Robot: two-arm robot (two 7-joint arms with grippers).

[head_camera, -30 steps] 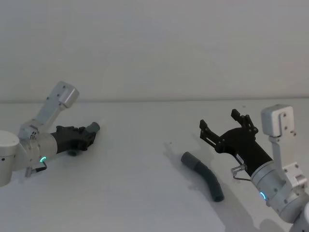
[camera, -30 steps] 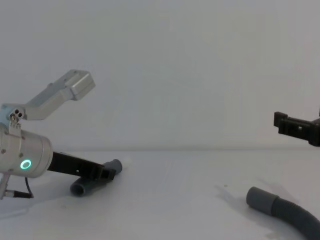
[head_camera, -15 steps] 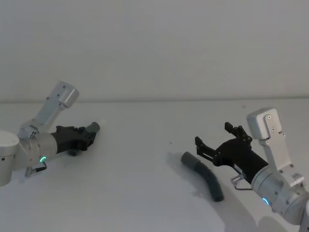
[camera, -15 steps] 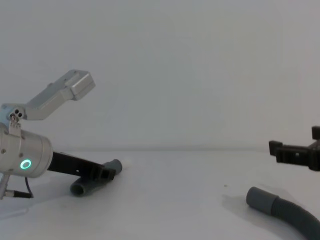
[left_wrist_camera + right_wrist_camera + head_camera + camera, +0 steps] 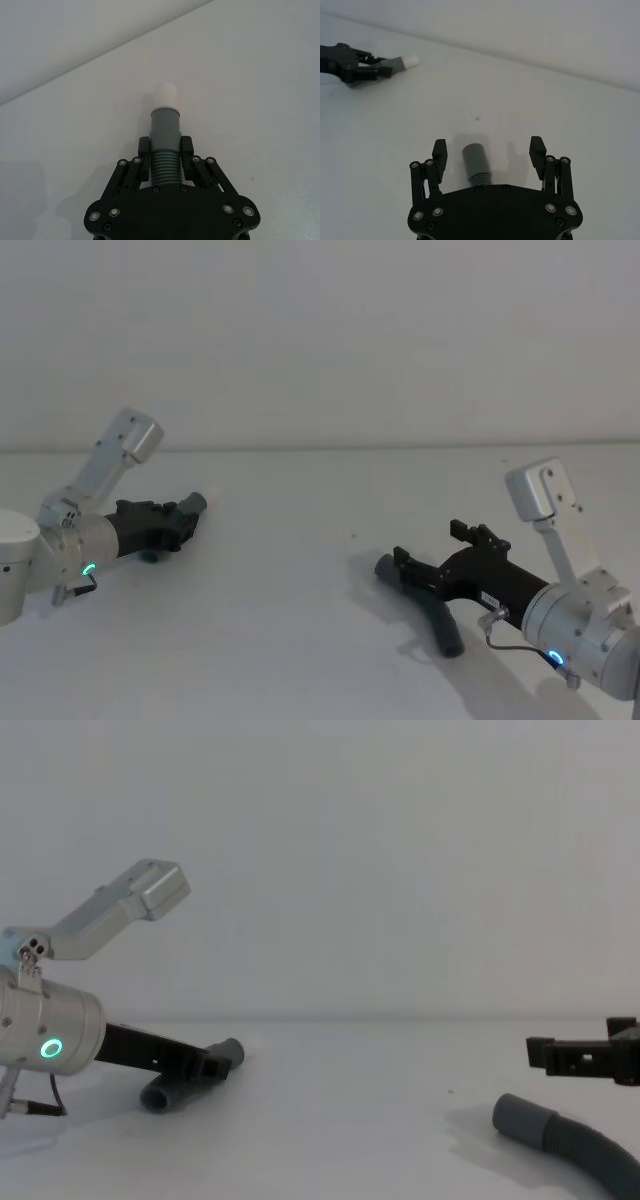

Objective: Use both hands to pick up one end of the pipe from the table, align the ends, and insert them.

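In the head view the left black skeletal-framed gripper point(image 5: 183, 519) sits at the left of the plain white matte table point(image 5: 290, 640), closed on the short dark grey ribbed hose piece point(image 5: 193, 505), whose free end points toward the middle. The right black skeletal-framed gripper point(image 5: 430, 545) hovers low over the wider socket cuff point(image 5: 385, 566) of the longer dark grey ribbed hose piece point(image 5: 443, 625), which lies on the table at the right. The left wrist view shows its fingers point(image 5: 144, 150) pinching the ribs just behind the narrow grey cuff point(image 5: 165, 125), the whitish tip free ahead. In the right wrist view the jaws are spread wide and hold nothing, with the socket cuff between them but nearer one side. I judge the step in hand to be grasping this end, and it wants centring first, then a close on the ribs just behind the cuff so the socket mouth is left unobstructed. The chest view shows the right gripper just above the cuff, not touching — a little more descent looks needed before closing
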